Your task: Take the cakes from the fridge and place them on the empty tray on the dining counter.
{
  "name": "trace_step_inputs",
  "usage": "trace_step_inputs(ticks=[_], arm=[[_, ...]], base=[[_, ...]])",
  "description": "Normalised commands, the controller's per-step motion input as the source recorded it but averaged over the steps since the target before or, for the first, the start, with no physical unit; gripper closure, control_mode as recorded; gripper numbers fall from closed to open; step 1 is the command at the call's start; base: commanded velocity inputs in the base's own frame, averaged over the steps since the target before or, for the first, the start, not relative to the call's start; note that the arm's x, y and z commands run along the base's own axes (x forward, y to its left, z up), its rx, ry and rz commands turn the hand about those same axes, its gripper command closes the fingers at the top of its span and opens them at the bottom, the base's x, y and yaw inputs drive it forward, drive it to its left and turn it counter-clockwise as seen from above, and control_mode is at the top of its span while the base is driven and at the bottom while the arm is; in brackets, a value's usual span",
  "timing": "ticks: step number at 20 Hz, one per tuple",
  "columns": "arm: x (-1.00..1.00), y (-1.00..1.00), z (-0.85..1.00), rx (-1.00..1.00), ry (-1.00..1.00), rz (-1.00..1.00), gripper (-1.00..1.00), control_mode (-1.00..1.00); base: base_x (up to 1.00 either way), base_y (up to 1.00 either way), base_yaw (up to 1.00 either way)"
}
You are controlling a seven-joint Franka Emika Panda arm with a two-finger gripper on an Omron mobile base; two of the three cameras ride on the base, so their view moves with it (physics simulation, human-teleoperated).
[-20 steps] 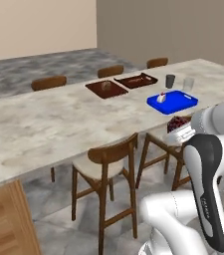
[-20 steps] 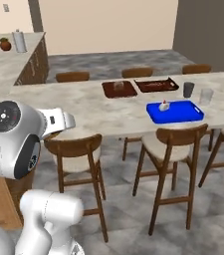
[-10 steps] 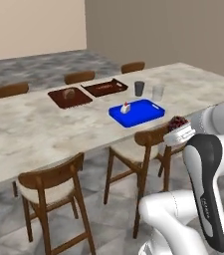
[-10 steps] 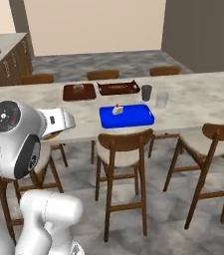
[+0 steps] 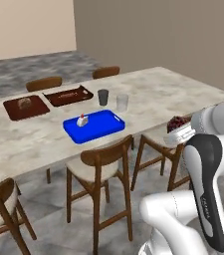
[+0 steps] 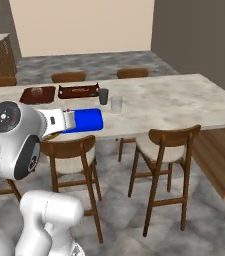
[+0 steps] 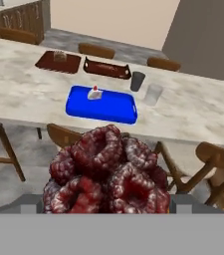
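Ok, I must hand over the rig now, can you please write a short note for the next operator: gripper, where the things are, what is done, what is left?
Gripper: jaws wide, closed around the dark brown-red cake, carried in the air short of the dining counter.
White cherry slice: on the blue tray, toward its left end.
Blue tray: on the dining counter, near two cups and two brown trays.
Done: first cake delivered, second picked up.
Left: reach over the chairs, set the dark cake on the tray's bare part, release.
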Motion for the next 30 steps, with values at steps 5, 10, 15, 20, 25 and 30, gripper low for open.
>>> trace_step_inputs(ticks=[5, 10, 15, 20, 25, 30], arm=[[0.00, 0.00, 0.00, 0.00, 0.00, 0.00, 1.00, 1.00], [0.00, 0.00, 0.00, 0.00, 0.00, 0.00, 1.00, 1.00], [0.00, 0.00, 0.00, 0.00, 0.00, 0.00, 1.00, 1.00], [0.00, 0.00, 0.00, 0.00, 0.00, 0.00, 1.00, 1.00], [0.00, 0.00, 0.00, 0.00, 0.00, 0.00, 1.00, 1.00], [0.00, 0.00, 0.00, 0.00, 0.00, 0.00, 1.00, 1.00]], base=[[0.51, -0.50, 0.06], [0.58, -0.16, 0.30], [0.63, 0.00, 0.40], [0.87, 0.00, 0.32], [1.00, -0.06, 0.29], [1.00, -0.17, 0.31]])
